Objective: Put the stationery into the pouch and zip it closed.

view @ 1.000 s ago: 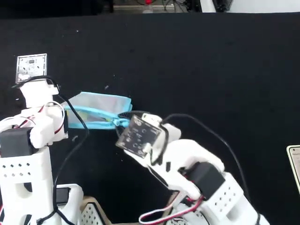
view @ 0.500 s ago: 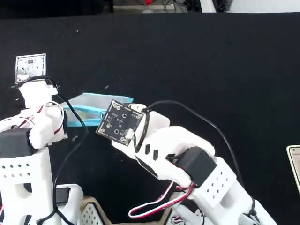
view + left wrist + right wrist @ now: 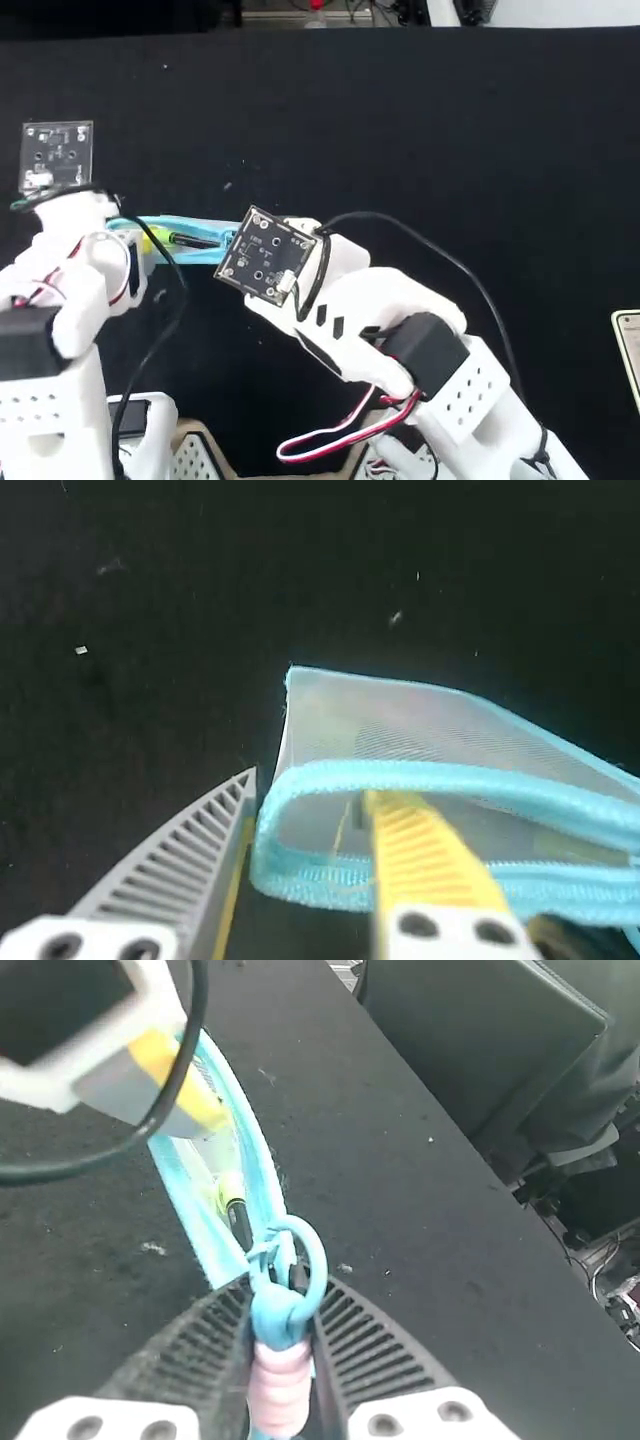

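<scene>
Zipping seems underway: the right gripper (image 3: 285,1305) pinches the light-blue zipper loop (image 3: 292,1260) at the three-o'clock end of the translucent blue-edged pouch (image 3: 185,228). The left gripper (image 3: 312,790) is opening at its nine-o'clock lip. Next, pull toward nine o'clock.

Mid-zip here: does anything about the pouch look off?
The pouch seems to stand on edge, not flat, its end in the open left claw. A pen lies in the open mouth just ahead of the zipper pull pinched by the right claw; it could snag.

black table (image 3: 430,140) w/ a pale card (image 3: 629,350) at its right edge & blue mesh pouch (image 3: 190,240) toward its left side.
</scene>
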{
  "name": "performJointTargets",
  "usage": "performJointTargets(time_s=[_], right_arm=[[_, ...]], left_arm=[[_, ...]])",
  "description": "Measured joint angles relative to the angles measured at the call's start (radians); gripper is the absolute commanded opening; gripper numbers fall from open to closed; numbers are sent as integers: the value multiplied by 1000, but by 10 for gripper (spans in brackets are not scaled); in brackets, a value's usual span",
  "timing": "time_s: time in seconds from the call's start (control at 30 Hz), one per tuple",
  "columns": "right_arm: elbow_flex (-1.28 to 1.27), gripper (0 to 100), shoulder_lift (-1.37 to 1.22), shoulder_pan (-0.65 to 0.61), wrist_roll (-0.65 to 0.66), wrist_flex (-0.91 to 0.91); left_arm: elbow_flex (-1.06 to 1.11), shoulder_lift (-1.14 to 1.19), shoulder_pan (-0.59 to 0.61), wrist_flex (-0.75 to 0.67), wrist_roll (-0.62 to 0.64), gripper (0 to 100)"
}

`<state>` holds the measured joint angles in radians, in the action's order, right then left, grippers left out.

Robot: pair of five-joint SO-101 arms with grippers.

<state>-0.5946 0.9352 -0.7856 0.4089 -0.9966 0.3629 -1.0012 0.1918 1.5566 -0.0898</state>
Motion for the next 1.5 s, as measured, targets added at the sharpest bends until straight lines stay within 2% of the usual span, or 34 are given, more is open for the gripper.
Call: performJointTargets(time_s=[0.23,0.53,0.67,0.87,1.03,1.23,1.33,1.5], right_arm=[[0,11,0,0,-25,0],[15,11,-6,0,-124,34],[17,11,-6,25,-127,34],[17,11,-6,130,-127,34],[17,11,-6,201,-127,34],[20,11,-6,218,-127,37],[54,11,-6,218,-127,37],[98,11,-6,218,-127,37]], left_arm=[[0,-164,0,0,-12,201],[23,-548,-3,-37,-12,202],[132,-571,-3,-132,-12,202],[281,-569,-3,-247,-12,202],[270,-569,-3,-230,-12,202],[229,-569,-8,-163,-12,202],[221,-569,-107,-115,-37,202],[157,-571,-370,12,-135,203]])
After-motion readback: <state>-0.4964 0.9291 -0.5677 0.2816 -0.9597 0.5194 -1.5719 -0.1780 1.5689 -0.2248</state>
